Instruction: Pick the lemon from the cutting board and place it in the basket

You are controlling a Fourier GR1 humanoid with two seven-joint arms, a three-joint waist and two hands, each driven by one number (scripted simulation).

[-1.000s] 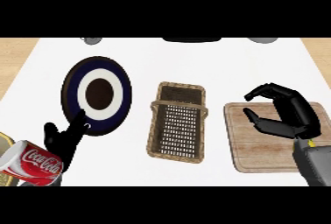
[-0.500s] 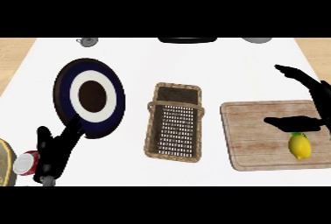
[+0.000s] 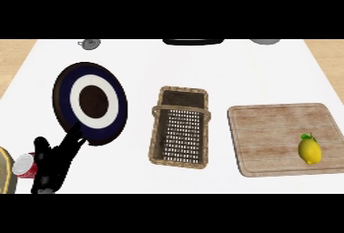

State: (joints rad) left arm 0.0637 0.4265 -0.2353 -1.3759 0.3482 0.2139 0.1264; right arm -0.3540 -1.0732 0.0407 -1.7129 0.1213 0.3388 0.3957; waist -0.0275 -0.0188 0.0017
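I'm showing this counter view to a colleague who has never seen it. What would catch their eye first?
Probably the yellow lemon, lying alone near the right edge of the wooden cutting board at the right. Next the dark-rimmed plate with its white ring at the left, and the wicker basket between the two. At the lower left the black left hand shows, fingers straight, pointing toward the plate, beside a red can.

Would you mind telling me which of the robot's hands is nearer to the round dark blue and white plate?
Left. The left hand sits just below the round dark blue and white plate, its fingers overlapping the lower rim. The right hand is out of view.
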